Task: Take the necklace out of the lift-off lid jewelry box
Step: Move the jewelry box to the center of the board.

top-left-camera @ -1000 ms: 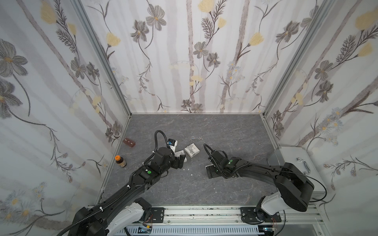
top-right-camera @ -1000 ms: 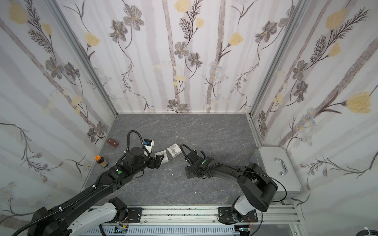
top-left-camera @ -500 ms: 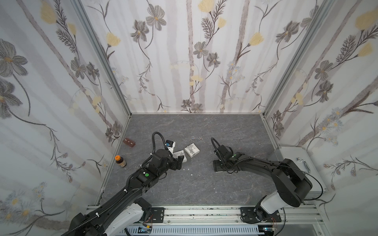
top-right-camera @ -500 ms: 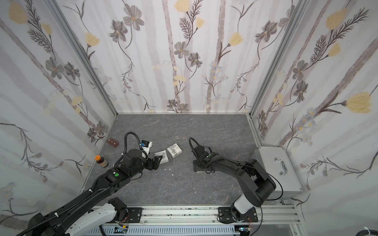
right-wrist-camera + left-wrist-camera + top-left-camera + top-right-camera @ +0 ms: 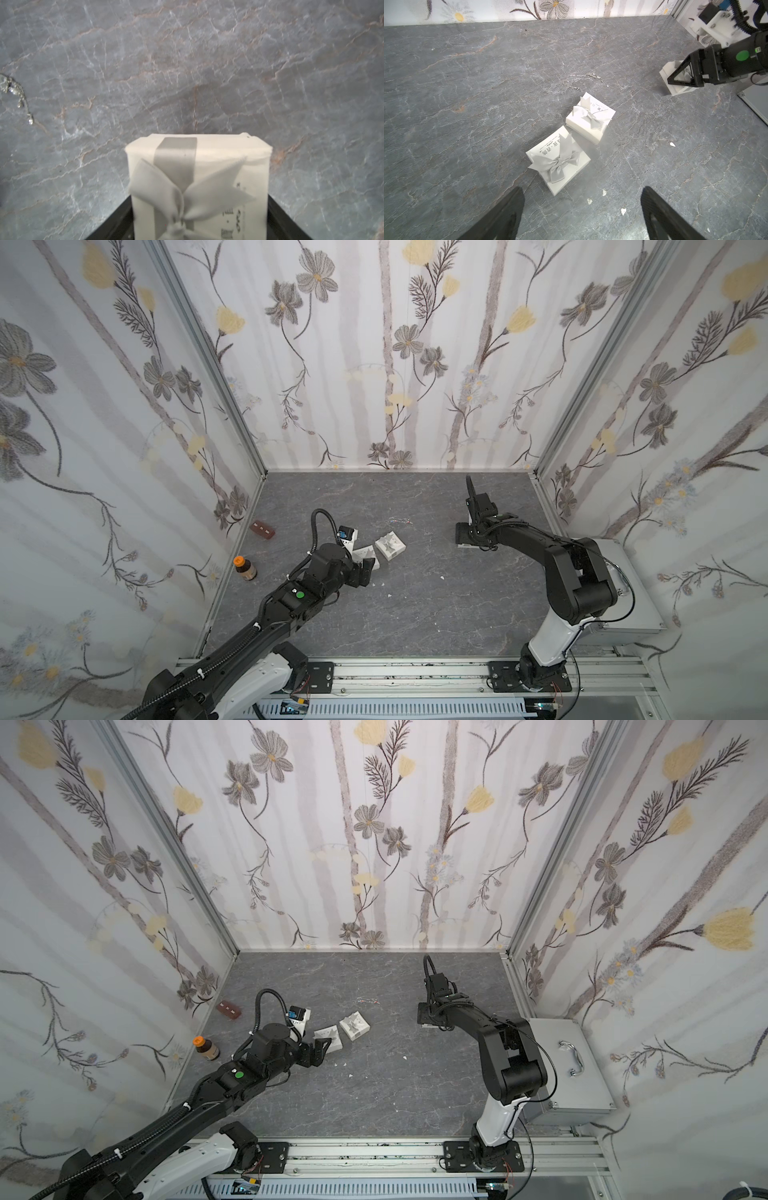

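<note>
A thin silver necklace point(image 5: 401, 521) point(image 5: 368, 1001) point(image 5: 581, 81) point(image 5: 12, 89) lies loose on the grey table, outside any box. My right gripper point(image 5: 463, 533) point(image 5: 424, 1013) point(image 5: 683, 74) point(image 5: 197, 218) is shut on a white jewelry box with a grey bow point(image 5: 197, 176) point(image 5: 675, 83), at the table's right, low over the surface. Two more white bow-topped boxes, lids on, sit mid-table point(image 5: 390, 546) point(image 5: 365, 554) point(image 5: 589, 116) point(image 5: 558, 160). My left gripper point(image 5: 365, 568) point(image 5: 318, 1050) point(image 5: 581, 193) stands open just short of the nearer one, with nothing between its fingers.
A brown bottle with an orange cap point(image 5: 244, 568) and a small brown block point(image 5: 262, 530) stand near the left wall. A grey metal case with a handle point(image 5: 569, 1065) sits at the right edge. White crumbs point(image 5: 388, 596) dot the table.
My right gripper has closed on the box and swung from the table's middle toward the back right. The left gripper has barely shifted.
</note>
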`<action>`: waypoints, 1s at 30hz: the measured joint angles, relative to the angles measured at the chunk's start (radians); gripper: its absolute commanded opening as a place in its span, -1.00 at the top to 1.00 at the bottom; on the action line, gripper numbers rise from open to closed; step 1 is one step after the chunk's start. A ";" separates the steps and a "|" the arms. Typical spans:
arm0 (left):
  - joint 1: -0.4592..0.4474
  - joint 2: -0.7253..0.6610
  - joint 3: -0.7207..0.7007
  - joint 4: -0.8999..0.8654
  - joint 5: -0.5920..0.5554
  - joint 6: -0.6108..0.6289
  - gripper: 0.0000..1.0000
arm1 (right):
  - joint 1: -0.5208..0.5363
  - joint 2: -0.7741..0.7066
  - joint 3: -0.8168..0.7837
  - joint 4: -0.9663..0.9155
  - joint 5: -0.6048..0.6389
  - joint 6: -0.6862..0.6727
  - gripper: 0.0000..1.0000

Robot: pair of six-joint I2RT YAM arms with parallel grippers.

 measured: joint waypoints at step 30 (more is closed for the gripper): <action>0.167 0.585 0.364 0.046 0.236 0.079 -0.56 | 0.161 -0.224 -0.022 -0.025 -0.091 -0.087 -0.64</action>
